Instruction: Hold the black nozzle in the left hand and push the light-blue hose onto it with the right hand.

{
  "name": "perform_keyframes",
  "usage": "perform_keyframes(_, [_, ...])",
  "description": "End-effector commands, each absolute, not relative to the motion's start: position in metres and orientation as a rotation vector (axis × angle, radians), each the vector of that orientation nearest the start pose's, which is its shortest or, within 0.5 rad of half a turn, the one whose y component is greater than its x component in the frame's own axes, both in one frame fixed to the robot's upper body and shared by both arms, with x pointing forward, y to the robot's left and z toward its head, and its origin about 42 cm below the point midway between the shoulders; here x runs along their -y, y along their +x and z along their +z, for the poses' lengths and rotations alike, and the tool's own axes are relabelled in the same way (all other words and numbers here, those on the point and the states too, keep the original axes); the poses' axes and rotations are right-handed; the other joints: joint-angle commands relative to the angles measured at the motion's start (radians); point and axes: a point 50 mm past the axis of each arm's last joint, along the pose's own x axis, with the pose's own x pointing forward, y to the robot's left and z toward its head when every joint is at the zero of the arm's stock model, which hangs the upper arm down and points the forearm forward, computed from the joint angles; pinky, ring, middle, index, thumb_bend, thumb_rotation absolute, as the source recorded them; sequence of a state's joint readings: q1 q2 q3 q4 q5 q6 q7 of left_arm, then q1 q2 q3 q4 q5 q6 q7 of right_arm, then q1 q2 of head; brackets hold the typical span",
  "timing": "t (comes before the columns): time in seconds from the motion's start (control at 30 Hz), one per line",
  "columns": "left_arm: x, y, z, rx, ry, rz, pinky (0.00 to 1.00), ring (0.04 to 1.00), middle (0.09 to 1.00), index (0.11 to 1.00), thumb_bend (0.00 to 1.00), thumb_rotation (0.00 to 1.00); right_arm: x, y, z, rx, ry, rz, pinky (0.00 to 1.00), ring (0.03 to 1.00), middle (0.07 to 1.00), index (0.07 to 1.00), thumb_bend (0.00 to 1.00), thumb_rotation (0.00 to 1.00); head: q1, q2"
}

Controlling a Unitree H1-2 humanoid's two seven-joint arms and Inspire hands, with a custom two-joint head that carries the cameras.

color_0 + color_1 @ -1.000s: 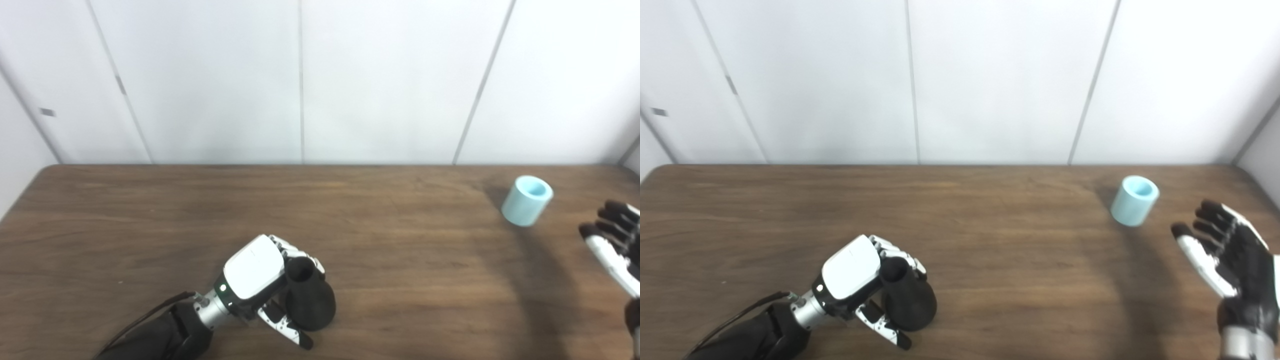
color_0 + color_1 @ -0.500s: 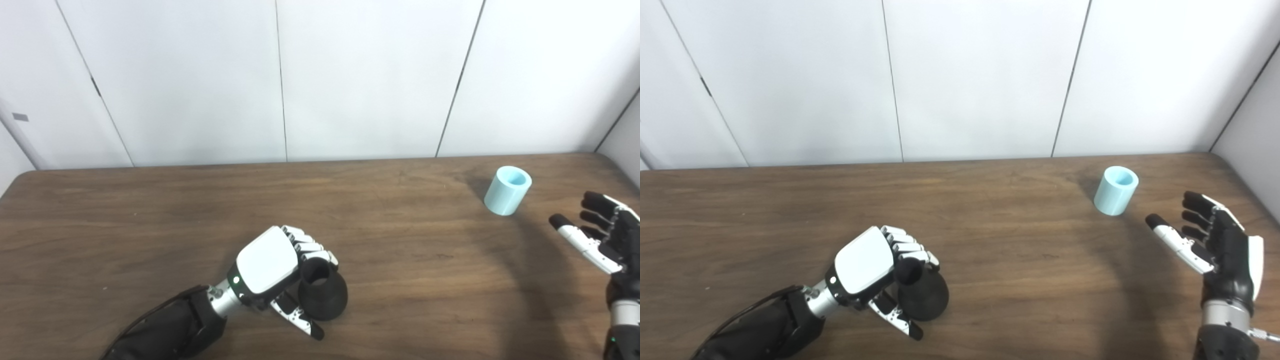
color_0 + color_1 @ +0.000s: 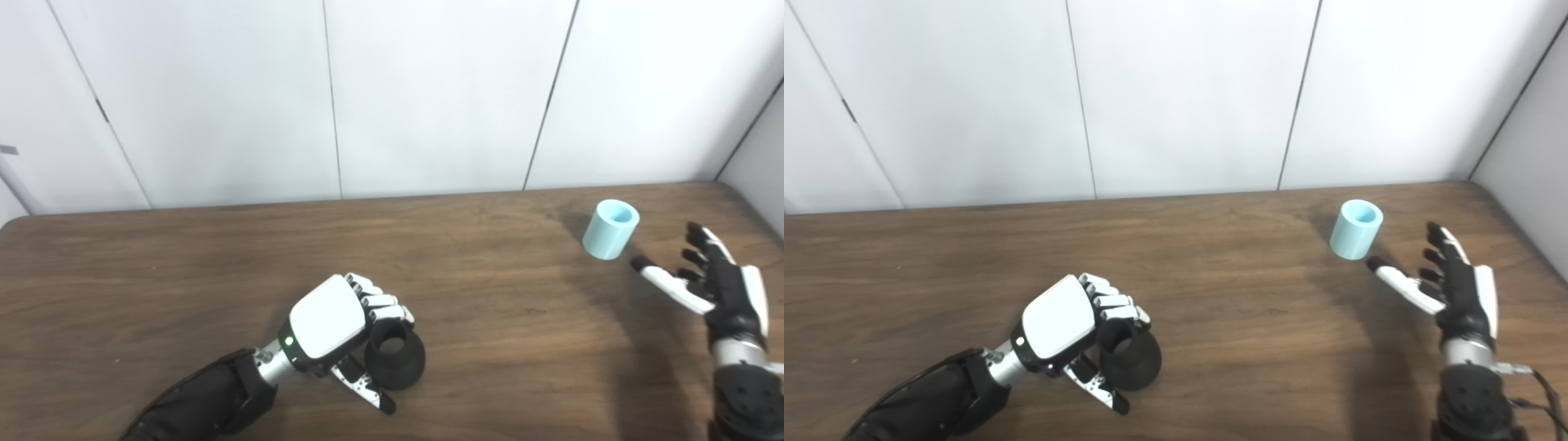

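Two robot hands in play, and we note the right one first, since the coming move looks to be its own. Right robot hand (image 3: 1454, 288) hovers over the counter (image 3: 1249, 318) at the right side, palm turned inward, fingers (image 3: 1439, 239) spread apart and thumb stretched toward the left, holding nothing.

Light-blue hose (image 3: 1355, 229) stands just beyond that thumb tip, up and to the left of the hand as we see it, near but not touching. It is a short stub of tube, upright on one end, open mouth facing up; its long axis is therefore vertical, roughly square to the counter. We judge the right hand must travel forward and a little left to bring the tube between fingers and thumb, closing on the side wall.

Left robot hand (image 3: 334, 318) sits well apart, low in the near middle of the counter, fingers curled over the neck of the black nozzle (image 3: 395, 361) and thumb alongside it, so we read it as clamped on the nozzle. Nozzle looks flared at the base, open neck pointing up and slightly toward us; whether it rests on the counter we cannot tell.

Right hand is plainly the nearer to the hose. Once the hose is grasped, we reckon it has to cross leftward to the nozzle.
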State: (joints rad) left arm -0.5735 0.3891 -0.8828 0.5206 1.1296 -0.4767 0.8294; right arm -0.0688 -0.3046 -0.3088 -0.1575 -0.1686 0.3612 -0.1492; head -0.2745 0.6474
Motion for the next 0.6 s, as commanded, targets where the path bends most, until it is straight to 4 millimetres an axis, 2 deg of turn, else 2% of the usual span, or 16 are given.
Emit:
perform_keyframes(0.0, [-0.161, 0.332, 0.056, 1.063, 1.265, -0.708, 0.14, 0.196, 0.471, 0.478, 0.53, 0.00, 0.400, 0.298, 0.197, 0.001, -0.484, -0.535, 0.79, 0.890, 0.921, 0.916, 0.97, 0.45, -0.003, 0.001])
perform_keyframes(0.1, [-0.161, 0.331, 0.056, 1.046, 1.266, -0.733, 0.14, 0.194, 0.471, 0.478, 0.53, 0.00, 0.401, 0.306, 0.195, 0.004, -0.510, -0.522, 0.79, 0.887, 0.918, 0.919, 0.97, 0.45, -0.002, 0.001])
perform_keyframes(0.2, [-0.158, 0.327, 0.054, 1.051, 1.262, -0.760, 0.18, 0.236, 0.400, 0.505, 0.52, 0.00, 0.400, 0.314, 0.194, -0.001, -0.502, -0.501, 0.79, 0.887, 0.918, 0.925, 0.95, 0.45, 0.001, 0.002])
perform_keyframes(0.37, [-0.157, 0.321, 0.049, 1.057, 1.247, -0.779, 0.22, 0.294, 0.420, 0.517, 0.52, 0.00, 0.400, 0.326, 0.191, -0.030, -0.488, -0.470, 0.82, 0.915, 0.943, 0.950, 0.94, 0.47, 0.002, 0.003])
perform_keyframes(0.43, [-0.157, 0.319, 0.049, 1.055, 1.249, -0.784, 0.20, 0.264, 0.402, 0.511, 0.52, 0.00, 0.400, 0.331, 0.189, -0.040, -0.493, -0.463, 0.82, 0.913, 0.939, 0.954, 0.97, 0.48, 0.002, 0.004])
perform_keyframes(0.57, [-0.158, 0.319, 0.050, 1.050, 1.256, -0.804, 0.23, 0.301, 0.419, 0.516, 0.52, 0.00, 0.398, 0.344, 0.190, -0.041, -0.524, -0.465, 0.77, 0.875, 0.912, 0.938, 0.99, 0.49, 0.002, 0.005])
